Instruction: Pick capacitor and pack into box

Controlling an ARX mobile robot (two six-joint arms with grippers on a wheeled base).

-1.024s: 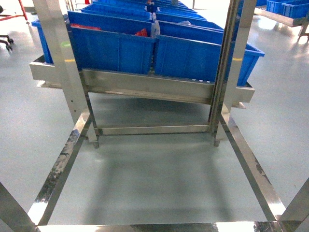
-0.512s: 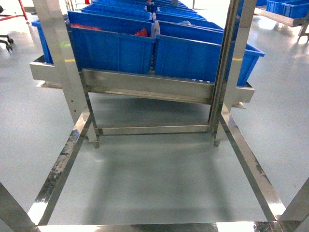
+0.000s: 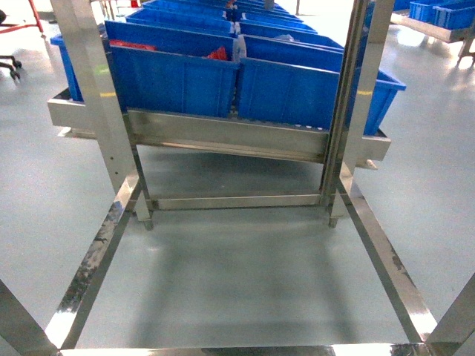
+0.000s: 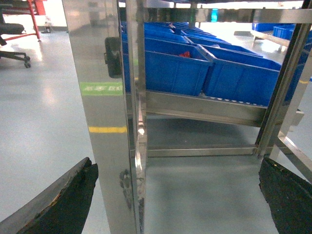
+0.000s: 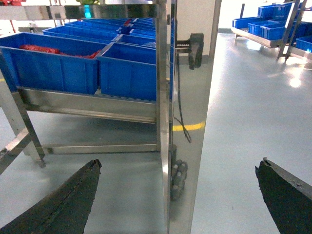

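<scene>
Fingers of my left gripper (image 4: 175, 195) show as two dark worn pads, one (image 4: 63, 204) at the lower left of my left wrist view and one (image 4: 287, 195) at the lower right, spread wide with only a steel post and grey floor seen between them. My right gripper (image 5: 178, 200) stands the same way: one pad (image 5: 63, 200) low on the left, the other (image 5: 287, 195) low on the right, wide apart and holding nothing. Neither gripper shows in my head view.

Just ahead of my left gripper rises a steel post (image 4: 105, 122), with a green label (image 4: 101, 88) and a yellow stripe reflected on it. A second steel post (image 5: 187, 117) stands ahead of my right gripper, with a yellow line (image 5: 187, 127) on or mirrored in its face; I cannot tell which.

Beyond the posts, a steel rack (image 3: 230, 133) carries blue bins (image 3: 174, 78) side by side in rows running away from me. Red items (image 3: 217, 52) lie in a left bin. Low steel rails (image 3: 93, 259) frame the bare floor nearest my base.

Farther off to the right stand more blue bins (image 5: 273, 31) on another rack. A chair base (image 4: 14, 51) sits far left.

Box and capacitor appear in none of my views.
</scene>
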